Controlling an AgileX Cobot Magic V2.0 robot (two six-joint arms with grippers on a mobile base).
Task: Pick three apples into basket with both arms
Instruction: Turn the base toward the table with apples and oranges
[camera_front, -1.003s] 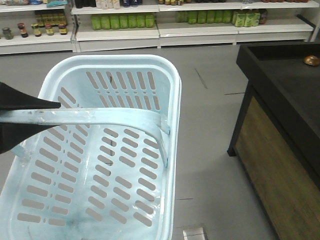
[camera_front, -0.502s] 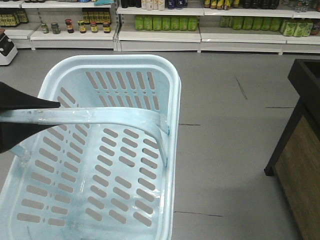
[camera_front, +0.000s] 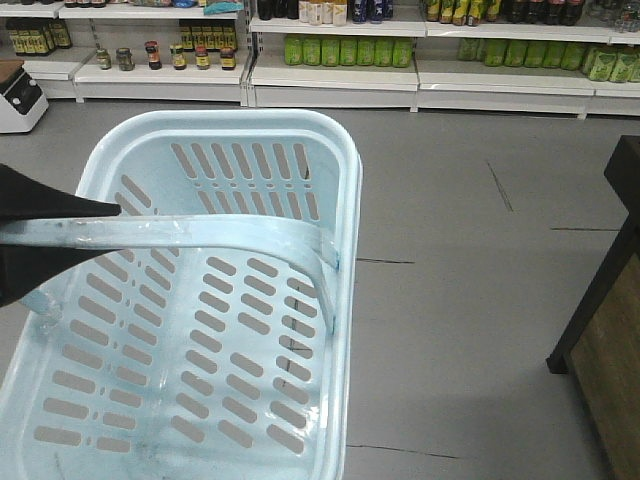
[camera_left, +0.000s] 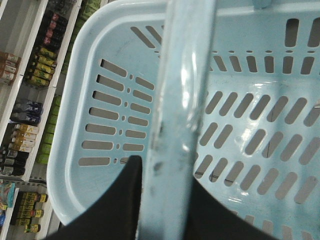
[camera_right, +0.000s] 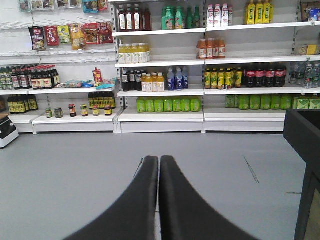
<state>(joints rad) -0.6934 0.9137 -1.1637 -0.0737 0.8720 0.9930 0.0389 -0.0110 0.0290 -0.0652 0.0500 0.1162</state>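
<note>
The basket (camera_front: 230, 122) occupied the lower left of the front view, its long axis running away from the camera and its swing handle (camera_front: 220, 235) raised across the opening from side to side. The left gripper (camera_left: 165, 175) was clamped on that handle: in the left wrist view one black finger (camera_left: 131, 172) lay against each side of the pale blue bar, and in the front view the same black fingers entered from the left edge, above and below the bar. The grey floor (camera_front: 450, 200) showed through the slots in the basket's bottom and walls. The right gripper (camera_right: 159, 162) was apart from the basket, its two dark fingers pressed together along their full length with nothing between them, pointing toward the store shelves (camera_right: 160, 116). Those shelves carried rows of bottles and jars, with a line of green bottles (camera_front: 345, 50) on a lower shelf. A dark counter (camera_front: 605, 330) with a wood-grain side panel stood at the right edge of the front view, well apart from the basket. A white appliance (camera_front: 20, 95) sat on the floor at the far left, beside the shelving.
</note>
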